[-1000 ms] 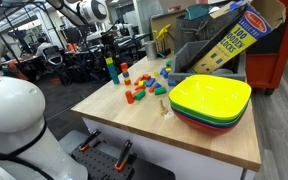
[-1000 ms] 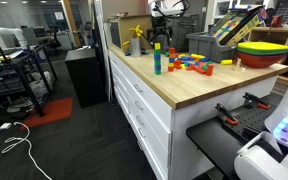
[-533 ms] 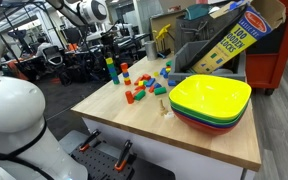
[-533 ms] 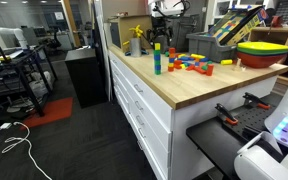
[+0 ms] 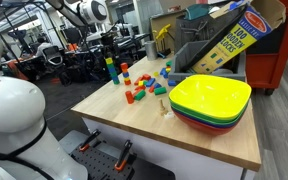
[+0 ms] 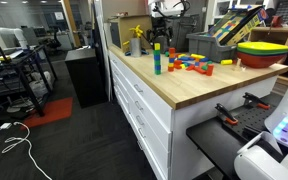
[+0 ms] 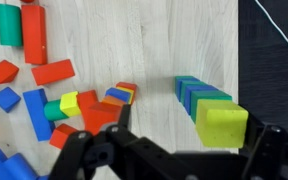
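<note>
A tall tower of stacked blocks (image 5: 110, 68) stands near the far edge of the wooden table (image 5: 124, 118); it also shows in the other exterior view (image 6: 156, 59). In the wrist view I look down on it, with a yellow-green block (image 7: 220, 122) on top of teal and blue ones. My gripper (image 7: 182, 152) hangs above the tower, open and empty, with the top block between its dark fingers (image 7: 92, 145) and not touched. The gripper shows over the tower in both exterior views (image 5: 110, 40) (image 6: 162, 24).
Loose coloured blocks (image 5: 144, 88) (image 6: 190, 63) (image 7: 59, 95) lie beside the tower. A stack of yellow, green and red bowls (image 5: 210, 101) (image 6: 261, 50) stands at one table end. A wood-blocks box (image 5: 232, 36) leans on a grey bin behind. The table edge (image 7: 238, 60) runs close to the tower.
</note>
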### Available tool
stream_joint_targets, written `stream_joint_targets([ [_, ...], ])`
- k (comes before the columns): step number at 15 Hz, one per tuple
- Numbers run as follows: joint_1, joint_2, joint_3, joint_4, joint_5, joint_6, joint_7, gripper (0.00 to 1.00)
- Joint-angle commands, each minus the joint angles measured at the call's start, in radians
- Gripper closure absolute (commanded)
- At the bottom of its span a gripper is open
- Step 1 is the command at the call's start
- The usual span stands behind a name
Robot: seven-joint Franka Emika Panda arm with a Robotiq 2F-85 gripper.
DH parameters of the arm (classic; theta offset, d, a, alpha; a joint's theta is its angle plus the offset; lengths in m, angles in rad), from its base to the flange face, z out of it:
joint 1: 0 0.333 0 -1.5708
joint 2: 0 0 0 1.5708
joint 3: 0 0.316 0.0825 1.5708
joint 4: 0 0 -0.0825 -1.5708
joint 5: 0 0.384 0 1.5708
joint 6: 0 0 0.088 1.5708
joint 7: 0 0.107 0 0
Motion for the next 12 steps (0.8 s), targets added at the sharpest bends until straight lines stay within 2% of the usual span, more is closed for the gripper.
stream_joint_targets([
  [1, -0.003, -0.024, 0.000, -0.023, 0.023, 0.021, -0.003, 0.00],
  [12, -0.011, -0.072, 0.003, -0.036, 0.063, 0.045, -0.010, 0.00],
])
